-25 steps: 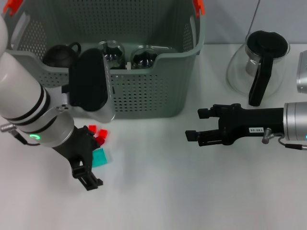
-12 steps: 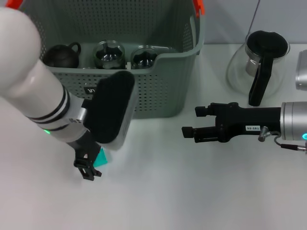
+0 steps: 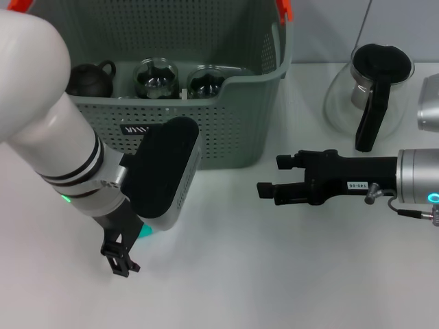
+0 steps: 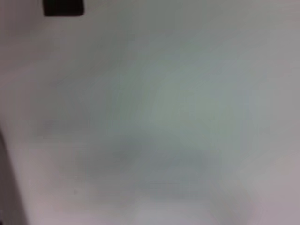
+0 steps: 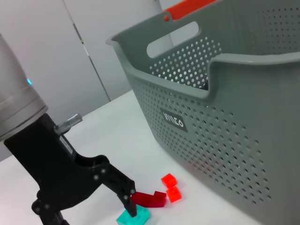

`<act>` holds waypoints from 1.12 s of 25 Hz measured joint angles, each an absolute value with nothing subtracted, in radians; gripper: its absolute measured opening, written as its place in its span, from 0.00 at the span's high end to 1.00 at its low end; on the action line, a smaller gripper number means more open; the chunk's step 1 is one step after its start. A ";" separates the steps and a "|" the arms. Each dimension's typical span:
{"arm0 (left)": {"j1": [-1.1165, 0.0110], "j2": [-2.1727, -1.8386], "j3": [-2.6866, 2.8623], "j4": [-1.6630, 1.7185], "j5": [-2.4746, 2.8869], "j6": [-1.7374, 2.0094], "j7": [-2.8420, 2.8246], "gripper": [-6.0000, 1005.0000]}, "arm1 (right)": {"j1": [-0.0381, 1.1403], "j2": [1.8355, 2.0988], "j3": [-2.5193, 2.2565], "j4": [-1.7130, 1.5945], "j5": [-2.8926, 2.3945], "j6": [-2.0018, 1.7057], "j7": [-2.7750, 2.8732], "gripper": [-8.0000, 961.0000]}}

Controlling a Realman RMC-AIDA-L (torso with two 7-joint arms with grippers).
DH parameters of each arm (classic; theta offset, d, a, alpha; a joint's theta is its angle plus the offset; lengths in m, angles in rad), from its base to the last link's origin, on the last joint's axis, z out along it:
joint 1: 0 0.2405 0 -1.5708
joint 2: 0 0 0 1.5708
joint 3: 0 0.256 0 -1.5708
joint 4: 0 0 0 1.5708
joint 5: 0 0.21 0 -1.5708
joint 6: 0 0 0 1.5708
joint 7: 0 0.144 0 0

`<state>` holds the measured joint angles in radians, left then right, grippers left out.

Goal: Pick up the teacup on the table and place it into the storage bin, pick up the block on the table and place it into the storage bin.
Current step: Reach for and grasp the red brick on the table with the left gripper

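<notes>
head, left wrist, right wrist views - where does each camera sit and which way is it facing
Head view: sits above, looking forward and down at the storage bin; shows the left gripper low over the table and the open right gripper hovering beside the bin.
Left wrist view: blurred pale table; a black gripper fingertip at the top left.
Right wrist view: low, facing across the table at the bin's labelled wall and the left gripper at the teal block.
Shared: head and right wrist views both show bin, left gripper, teal block.

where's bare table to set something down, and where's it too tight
Free: the white table in front of the storage bin, between the left gripper and the open right gripper. Crowded: the bin's front left corner, where the teal block and red blocks lie by the left gripper, and beside the glass pot.
</notes>
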<state>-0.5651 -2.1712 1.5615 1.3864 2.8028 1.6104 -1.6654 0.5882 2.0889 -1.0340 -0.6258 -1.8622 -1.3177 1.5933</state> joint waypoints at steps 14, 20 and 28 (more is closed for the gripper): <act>-0.553 -2.170 1.524 1.402 2.829 1.604 -1.996 0.04 | 0.593 2.079 -1.034 -0.631 -1.866 -1.316 1.587 0.05; -0.553 -2.169 1.491 1.402 2.830 1.624 -2.203 0.04 | 0.591 2.072 -1.038 -0.633 -1.868 -1.319 1.585 0.05; -0.561 -2.166 1.489 1.389 2.832 1.645 -2.376 0.05 | 0.593 2.063 -1.044 -0.635 -1.870 -1.323 1.557 0.05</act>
<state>-0.5612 -2.1662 1.4894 1.3895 2.8319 1.6447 -2.3755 0.5934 2.0625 -1.0442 -0.6345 -1.8699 -1.3230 1.5566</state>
